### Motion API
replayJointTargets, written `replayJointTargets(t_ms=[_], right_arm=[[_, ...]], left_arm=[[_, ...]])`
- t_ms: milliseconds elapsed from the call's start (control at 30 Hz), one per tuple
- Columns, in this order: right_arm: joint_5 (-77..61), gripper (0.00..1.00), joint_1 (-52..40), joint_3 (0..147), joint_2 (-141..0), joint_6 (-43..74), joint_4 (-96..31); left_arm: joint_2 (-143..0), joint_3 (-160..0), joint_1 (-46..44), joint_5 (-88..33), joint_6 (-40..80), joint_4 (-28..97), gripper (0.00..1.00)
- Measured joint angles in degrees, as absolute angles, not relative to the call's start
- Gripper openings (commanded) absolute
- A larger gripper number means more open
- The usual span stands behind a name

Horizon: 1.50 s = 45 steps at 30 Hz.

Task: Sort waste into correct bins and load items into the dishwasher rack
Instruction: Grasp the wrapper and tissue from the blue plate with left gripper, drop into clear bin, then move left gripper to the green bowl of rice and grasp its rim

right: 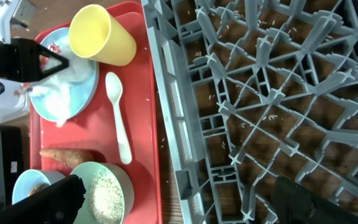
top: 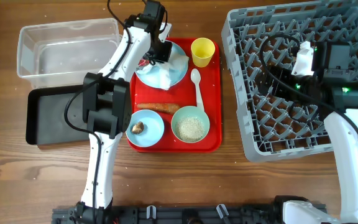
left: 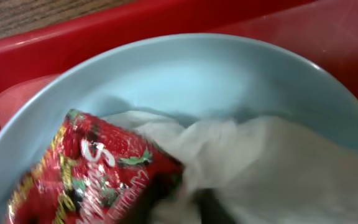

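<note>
Red crinkled snack wrapper [left: 86, 168] is judged light, thin, springy and slick, so it is best pinched at a raised fold on its free edge, clear of the soft crumpled white paper napkin [left: 260, 168] touching it. Glossy red print with white lettering and green flecks is seen. It is found on the light blue round plate [left: 229, 74], in the far left part of the flat red serving tray [left: 104, 31]. The left pincer [top: 154, 55] is held close over it; it is slightly open, and whether it is moving cannot be told. The right pincer [right: 178, 180] is spread wide and empty above the large grey plastic rack [right: 260, 93], right of that tray.
</note>
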State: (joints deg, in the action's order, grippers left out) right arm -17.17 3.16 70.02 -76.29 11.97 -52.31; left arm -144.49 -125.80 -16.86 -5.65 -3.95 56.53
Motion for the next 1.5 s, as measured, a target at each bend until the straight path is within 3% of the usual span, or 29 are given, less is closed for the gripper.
replayJointTargets(t_ms=[233, 367, 500, 700, 733, 767, 800, 833, 867, 1133, 1167, 1200, 1233, 1300, 1367, 1400, 1500], right_arm=[[-17.2, 1.00, 3.1, 70.0, -76.3, 12.0, -52.3], [-17.2, 1.00, 3.1, 70.0, -76.3, 12.0, -52.3], [-17.2, 1.00, 3.2, 70.0, -76.3, 12.0, -52.3], [-17.2, 1.00, 3.2, 70.0, -76.3, 12.2, -51.8], [-17.2, 1.00, 3.1, 70.0, -76.3, 12.6, -51.7], [-17.2, 1.00, 3.1, 70.0, -76.3, 12.8, -51.7], [-17.2, 1.00, 3.2, 70.0, -76.3, 12.8, -51.6], [-17.2, 1.00, 3.1, 70.0, -76.3, 12.8, -51.7], [-17.2, 1.00, 3.2, 70.0, -76.3, 12.8, -51.6], [-17.2, 1.00, 3.2, 70.0, -76.3, 12.8, -51.6], [-17.2, 1.00, 3.1, 70.0, -76.3, 12.8, -51.6], [-17.2, 1.00, 3.1, 70.0, -76.3, 12.8, -51.6], [-17.2, 1.00, 3.2, 70.0, -76.3, 12.8, -51.6], [-17.2, 1.00, 3.1, 70.0, -76.3, 12.8, -51.7], [-17.2, 1.00, 3.1, 70.0, -76.3, 12.8, -51.7], [-17.2, 1.00, 3.1, 70.0, -76.3, 12.8, -51.7], [-17.2, 1.00, 3.2, 70.0, -76.3, 12.9, -51.7]], left_arm=[[-144.2, -128.6, -16.7, -7.0, 0.1, 65.3, 0.04], [-137.2, -136.1, -14.1, -7.8, 5.2, 68.7, 0.04], [-122.8, -138.8, -5.8, -8.2, 7.2, 71.2, 0.04], [-126.7, -137.5, 10.7, -7.3, 7.9, 72.1, 0.04], [-128.7, -137.5, 12.1, -7.1, 7.8, 70.4, 0.15], [-132.0, -137.4, 13.6, -7.0, 7.9, 68.6, 0.61], [-136.0, -137.1, 14.3, -6.8, 7.9, 67.7, 0.87], [-138.0, -137.0, 14.3, -6.7, 7.8, 67.7, 1.00], [-139.5, -136.6, 14.1, -6.7, 7.8, 68.1, 1.00], [-135.0, -136.6, 13.0, -6.8, 7.1, 67.8, 0.99], [-132.4, -136.6, 12.2, -6.7, 5.7, 68.2, 0.70], [-130.3, -136.9, 11.2, -6.0, 4.6, 69.1, 0.25], [-129.0, -137.2, 10.5, -5.4, 4.2, 69.4, 0.04], [-128.0, -137.6, 9.1, -2.8, 3.1, 69.9, 0.04], [-128.9, -137.6, 9.2, 1.3, 2.7, 72.0, 0.80], [-129.2, -137.6, 9.2, 2.9, 2.6, 72.9, 0.97], [-129.5, -137.6, 9.3, -0.1, -0.2, 74.1, 0.91]])
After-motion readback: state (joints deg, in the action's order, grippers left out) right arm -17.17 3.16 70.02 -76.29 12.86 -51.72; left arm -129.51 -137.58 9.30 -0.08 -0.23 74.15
